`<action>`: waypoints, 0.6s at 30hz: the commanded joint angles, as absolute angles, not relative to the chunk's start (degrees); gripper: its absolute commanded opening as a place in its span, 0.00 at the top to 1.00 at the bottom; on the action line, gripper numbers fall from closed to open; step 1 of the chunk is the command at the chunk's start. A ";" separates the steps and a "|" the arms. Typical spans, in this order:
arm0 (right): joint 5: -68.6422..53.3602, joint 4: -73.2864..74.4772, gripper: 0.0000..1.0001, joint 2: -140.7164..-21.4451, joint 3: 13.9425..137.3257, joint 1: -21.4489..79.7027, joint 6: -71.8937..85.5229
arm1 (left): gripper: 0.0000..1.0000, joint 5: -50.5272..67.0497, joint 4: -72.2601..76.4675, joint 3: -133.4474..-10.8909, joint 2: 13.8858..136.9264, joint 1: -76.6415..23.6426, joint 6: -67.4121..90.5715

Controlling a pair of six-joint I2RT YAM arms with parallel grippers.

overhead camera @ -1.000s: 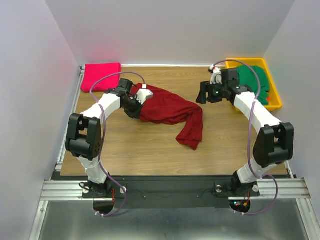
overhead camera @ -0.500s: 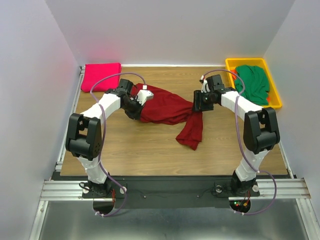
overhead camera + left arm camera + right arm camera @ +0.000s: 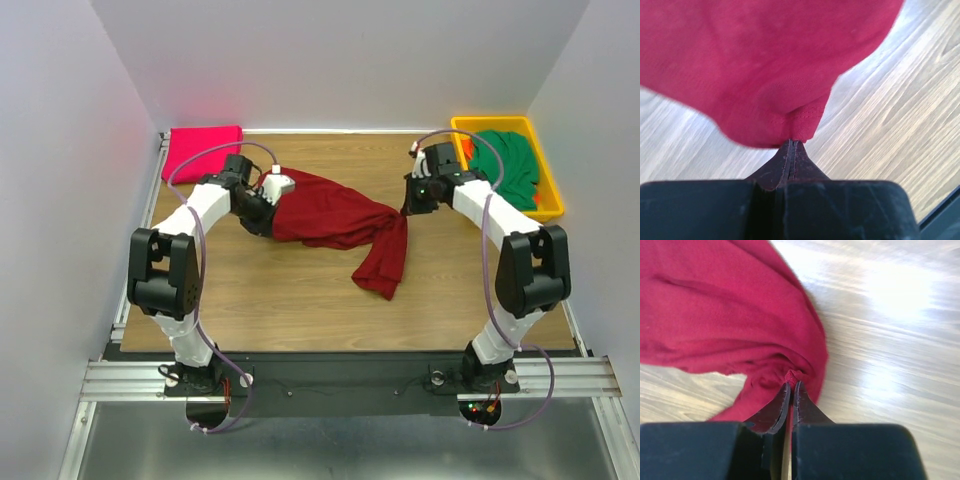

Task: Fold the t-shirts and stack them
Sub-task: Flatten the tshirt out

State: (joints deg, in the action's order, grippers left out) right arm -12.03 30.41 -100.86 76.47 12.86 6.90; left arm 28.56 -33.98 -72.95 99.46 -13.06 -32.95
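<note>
The maroon t-shirt (image 3: pixel 335 215) lies crumpled on the wooden table (image 3: pixel 300 295), one lobe trailing toward the arms' bases. The left gripper (image 3: pixel 792 144) is clamped tight on the hem at its left end, with cloth pinched right at the tips. The right gripper (image 3: pixel 791 386) is closed on a bunched fold at its right end. Beyond the shirt, far left, lies the folded pink t-shirt (image 3: pixel 203 152) — far right, the green t-shirt (image 3: pixel 505 165) sits in a yellow bin (image 3: pixel 551 204).

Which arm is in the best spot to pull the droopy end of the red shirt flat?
Probably the right. The right pincer is shut on the red shirt just where the droopy end starts. The left pincer pinches the opposite edge, near the pink shirt.
</note>
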 commanded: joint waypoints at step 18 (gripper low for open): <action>-13.71 32.78 0.99 -86.93 99.57 0.79 -18.63 | 1.00 29.26 -37.70 -104.57 94.39 -2.91 -27.60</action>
